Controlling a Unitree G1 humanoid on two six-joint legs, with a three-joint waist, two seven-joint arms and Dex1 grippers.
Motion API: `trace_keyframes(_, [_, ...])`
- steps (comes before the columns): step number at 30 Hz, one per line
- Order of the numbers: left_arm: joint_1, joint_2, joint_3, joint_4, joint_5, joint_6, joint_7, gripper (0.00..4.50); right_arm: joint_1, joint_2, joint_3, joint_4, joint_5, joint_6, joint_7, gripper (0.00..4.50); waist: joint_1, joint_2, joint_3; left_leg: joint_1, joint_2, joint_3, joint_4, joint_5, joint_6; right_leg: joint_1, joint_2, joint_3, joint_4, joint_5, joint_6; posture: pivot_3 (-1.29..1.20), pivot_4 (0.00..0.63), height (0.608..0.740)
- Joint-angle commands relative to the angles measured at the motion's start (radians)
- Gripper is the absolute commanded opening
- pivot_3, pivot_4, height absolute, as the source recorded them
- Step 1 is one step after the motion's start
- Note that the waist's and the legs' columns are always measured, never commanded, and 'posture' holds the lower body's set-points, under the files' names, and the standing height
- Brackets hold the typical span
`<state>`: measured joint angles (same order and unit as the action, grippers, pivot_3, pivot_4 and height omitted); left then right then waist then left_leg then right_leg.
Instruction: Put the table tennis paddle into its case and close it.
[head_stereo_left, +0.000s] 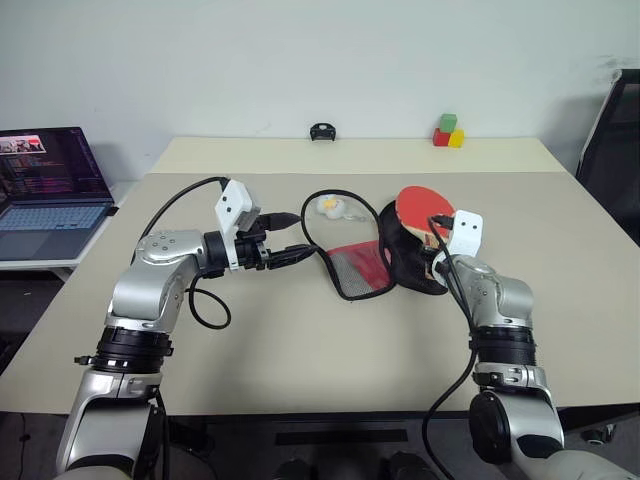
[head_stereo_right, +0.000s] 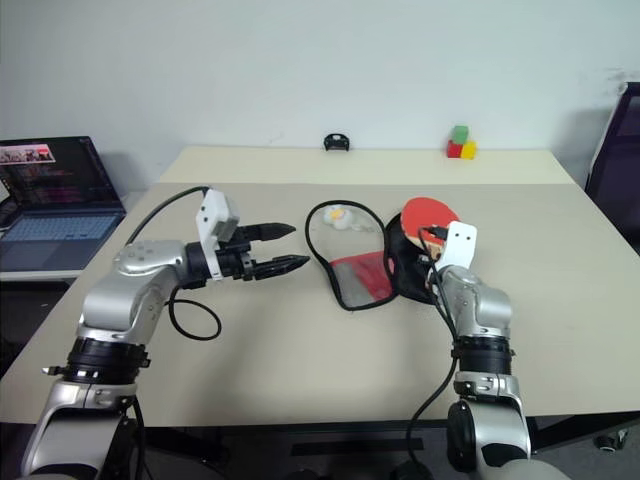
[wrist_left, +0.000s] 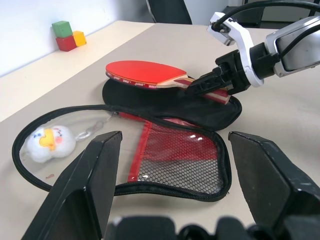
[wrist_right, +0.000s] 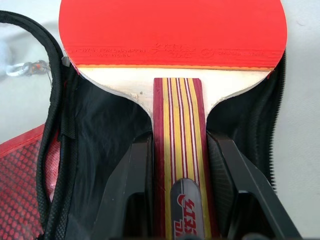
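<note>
Now the right end effector (wrist_right: 175, 165) pinches the stiff, light table tennis paddle (wrist_left: 145, 74) by its handle over the floppy case (wrist_left: 165, 150), left end effector (head_stereo_right: 285, 248) spread beside it.

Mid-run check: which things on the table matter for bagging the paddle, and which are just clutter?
Job:
- table tennis paddle, held by its handle in the right hand, above the black half
- case, unzipped and spread flat
- left hand, open, empty

Lying about:
- plush keychain by the mesh half
- coloured blocks
- laptop
- small black object
</note>
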<state>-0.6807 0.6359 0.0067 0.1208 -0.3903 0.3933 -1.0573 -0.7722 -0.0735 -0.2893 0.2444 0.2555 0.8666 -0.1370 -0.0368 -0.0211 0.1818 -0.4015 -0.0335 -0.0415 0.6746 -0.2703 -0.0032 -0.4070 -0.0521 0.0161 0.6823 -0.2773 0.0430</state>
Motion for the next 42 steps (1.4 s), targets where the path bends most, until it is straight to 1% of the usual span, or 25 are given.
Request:
trace_keyframes(1, [-0.007, 0.015, 0.028, -0.047, -0.011, 0.001, 0.006, 3.74, -0.041, 0.004, 0.020, -0.016, 0.001, -0.028, 0.010, 1.13, 0.000, 0.000, 0.000, 0.000, 0.000, 0.000, 0.000, 0.000, 0.000, 0.000, 0.000, 0.000, 0.000, 0.000, 0.000, 0.00, 0.150, 0.740])
trace_keyframes(17, [-0.001, 0.009, 0.028, -0.053, -0.013, 0.001, 0.013, 3.74, 0.017, 0.026, 0.060, -0.089, 0.003, 0.031, 0.007, 1.13, -0.005, 0.000, 0.000, 0.000, 0.000, 0.000, -0.001, 0.000, 0.000, 0.000, 0.000, 0.000, 0.000, 0.000, 0.000, 0.00, 0.150, 0.740])
trace_keyframes(22, [-0.001, 0.008, 0.026, -0.052, -0.013, 0.002, 0.011, 3.74, 0.024, 0.013, 0.054, -0.074, -0.013, -0.005, -0.003, 1.13, -0.005, 0.000, 0.000, 0.000, 0.000, 0.000, -0.001, 0.000, 0.000, 0.000, 0.000, 0.000, 0.000, 0.000, 0.000, 0.00, 0.150, 0.740])
trace_keyframes(24, [-0.001, 0.008, 0.026, -0.054, -0.013, 0.003, 0.011, 3.74, 0.029, 0.006, 0.059, -0.073, -0.024, -0.016, -0.006, 1.87, -0.005, 0.000, 0.000, 0.000, 0.000, 0.000, -0.001, 0.000, 0.000, 0.000, 0.000, 0.000, -0.001, 0.000, 0.000, 0.00, 0.150, 0.740])
trace_keyframes(25, [0.000, 0.008, 0.026, -0.055, -0.014, 0.004, 0.012, 3.74, 0.031, 0.006, 0.060, -0.073, -0.025, -0.019, -0.006, 2.10, -0.005, 0.000, 0.000, 0.000, 0.000, 0.000, -0.001, 0.000, 0.000, 0.000, 0.000, 0.000, -0.001, 0.000, 0.000, 0.00, 0.150, 0.740])
trace_keyframes(29, [0.004, 0.009, 0.027, -0.061, -0.015, 0.007, 0.013, 3.74, 0.035, 0.010, 0.068, -0.073, -0.036, -0.029, -0.004, 3.44, -0.005, 0.000, 0.000, 0.000, 0.000, 0.000, -0.001, 0.000, 0.000, 0.000, 0.000, 0.000, 0.000, 0.000, 0.000, 0.00, 0.150, 0.740])
trace_keyframes(30, [0.004, 0.009, 0.027, -0.061, -0.015, 0.007, 0.014, 3.74, 0.034, 0.010, 0.070, -0.072, -0.041, -0.033, -0.003, 3.72, -0.005, 0.000, 0.000, 0.000, 0.000, 0.000, -0.001, 0.000, 0.000, 0.000, 0.000, 0.000, 0.000, 0.000, 0.000, 0.00, 0.150, 0.740])
trace_keyframes(31, [0.005, 0.009, 0.028, -0.061, -0.015, 0.007, 0.015, 3.74, 0.033, 0.010, 0.074, -0.071, -0.046, -0.037, -0.002, 4.17, -0.005, 0.000, 0.000, 0.000, 0.000, 0.000, -0.001, 0.000, 0.000, 0.000, 0.000, 0.000, 0.000, 0.000, 0.000, 0.00, 0.150, 0.740])
trace_keyframes(32, [0.006, 0.008, 0.028, -0.061, -0.015, 0.007, 0.016, 3.74, 0.032, 0.006, 0.085, -0.070, -0.052, -0.038, 0.005, 4.47, -0.005, 0.000, 0.000, 0.000, 0.000, 0.000, -0.001, 0.000, 0.000, 0.000, 0.000, 0.000, 0.000, 0.000, 0.000, 0.00, 0.150, 0.740])
trace_keyframes(35, [0.010, 0.008, 0.031, -0.063, -0.013, 0.007, 0.025, 3.74, 0.041, -0.005, 0.122, -0.113, -0.053, -0.037, 0.047, 4.47, -0.005, 0.000, 0.000, 0.000, 0.000, 0.000, -0.001, 0.000, 0.000, 0.000, 0.000, 0.000, 0.000, 0.000, 0.000, 0.00, 0.150, 0.740])
trace_keyframes(38, [0.021, 0.009, 0.039, -0.063, -0.008, 0.005, 0.046, 3.74, 0.063, -0.035, 0.166, -0.233, -0.007, 0.016, 0.144, 4.47, -0.005, 0.000, 0.000, 0.000, 0.000, 0.000, -0.002, 0.000, 0.000, 0.000, 0.000, 0.000, -0.001, 0.000, 0.000, 0.00, 0.150, 0.740])
trace_keyframes(40, [0.028, 0.011, 0.040, -0.052, 0.012, -0.005, 0.073, 3.74, 0.082, -0.088, 0.192, -0.320, 0.028, 0.048, 0.234, 4.47, -0.004, 0.000, 0.000, 0.000, 0.000, -0.001, -0.002, 0.000, 0.000, 0.000, 0.000, 0.000, -0.001, 0.000, 0.000, 0.00, 0.150, 0.740])
trace_keyframes(42, [0.028, 0.009, 0.041, -0.023, 0.038, -0.017, 0.110, 3.74, 0.100, -0.186, 0.229, -0.418, 0.079, 0.054, 0.383, 4.47, -0.002, 0.000, 0.000, 0.000, 0.000, -0.001, -0.002, 0.000, 0.000, 0.000, 0.000, 0.000, -0.001, 0.000, 0.000, 0.00, 0.150, 0.740])
